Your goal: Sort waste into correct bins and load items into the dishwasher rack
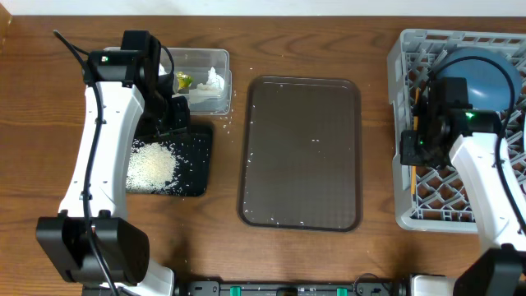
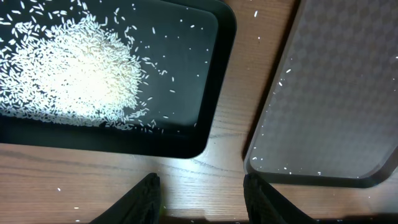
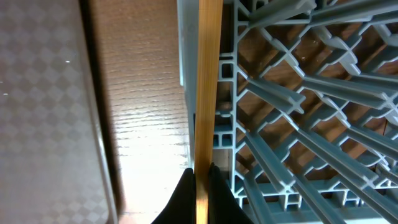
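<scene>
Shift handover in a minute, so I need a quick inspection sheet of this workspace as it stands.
Surface: wooden table, stray grains on it beside the black tray.
Job's things: rice heaped in the black tray; tissues and wrapper in the clear tub; blue dish in the rack; wooden stick by the rack's edge.
Clutter: brown serving tray, a few grains on it.
Claws: left claw open, empty, over the black tray; right claw shut on the wooden stick.
Cables: black cable along the left arm.
Surroundings: nothing seen.
</scene>
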You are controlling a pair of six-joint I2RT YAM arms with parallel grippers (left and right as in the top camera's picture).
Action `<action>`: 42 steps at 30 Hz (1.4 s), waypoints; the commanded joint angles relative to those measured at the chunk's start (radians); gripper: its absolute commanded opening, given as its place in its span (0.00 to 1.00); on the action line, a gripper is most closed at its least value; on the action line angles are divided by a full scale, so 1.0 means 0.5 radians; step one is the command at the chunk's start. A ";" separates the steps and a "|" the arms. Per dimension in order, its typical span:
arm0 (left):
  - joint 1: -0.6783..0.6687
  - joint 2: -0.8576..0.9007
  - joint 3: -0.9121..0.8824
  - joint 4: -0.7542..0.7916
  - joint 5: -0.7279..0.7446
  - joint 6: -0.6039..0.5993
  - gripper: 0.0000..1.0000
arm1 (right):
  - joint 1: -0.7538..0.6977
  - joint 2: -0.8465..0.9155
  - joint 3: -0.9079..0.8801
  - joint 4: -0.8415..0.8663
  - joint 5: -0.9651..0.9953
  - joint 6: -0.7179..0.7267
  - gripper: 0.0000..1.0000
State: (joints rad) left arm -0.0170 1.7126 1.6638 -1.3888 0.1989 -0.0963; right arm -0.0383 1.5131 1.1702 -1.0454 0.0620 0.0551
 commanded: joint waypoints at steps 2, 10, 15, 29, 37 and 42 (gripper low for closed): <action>0.001 0.005 -0.014 -0.002 -0.018 0.021 0.46 | -0.030 0.072 0.011 0.010 0.057 -0.040 0.02; 0.001 0.005 -0.014 0.007 -0.018 0.021 0.46 | -0.031 0.120 0.011 0.011 0.145 -0.037 0.02; 0.001 0.005 -0.014 0.007 -0.018 0.021 0.46 | -0.031 0.120 0.011 0.011 0.145 -0.038 0.07; 0.001 0.005 -0.014 0.006 -0.018 0.021 0.47 | -0.031 0.120 0.011 -0.016 0.066 0.001 0.71; -0.063 0.005 -0.014 0.046 0.171 0.179 0.47 | -0.029 0.114 0.013 0.027 -0.399 0.042 0.82; -0.169 0.005 -0.014 0.124 0.169 0.208 0.47 | -0.027 0.038 0.100 0.102 -0.507 0.090 0.84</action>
State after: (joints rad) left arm -0.0780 1.7126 1.6638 -1.3357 0.2592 -0.0250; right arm -0.0616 1.5631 1.1759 -0.9993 -0.0845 0.0723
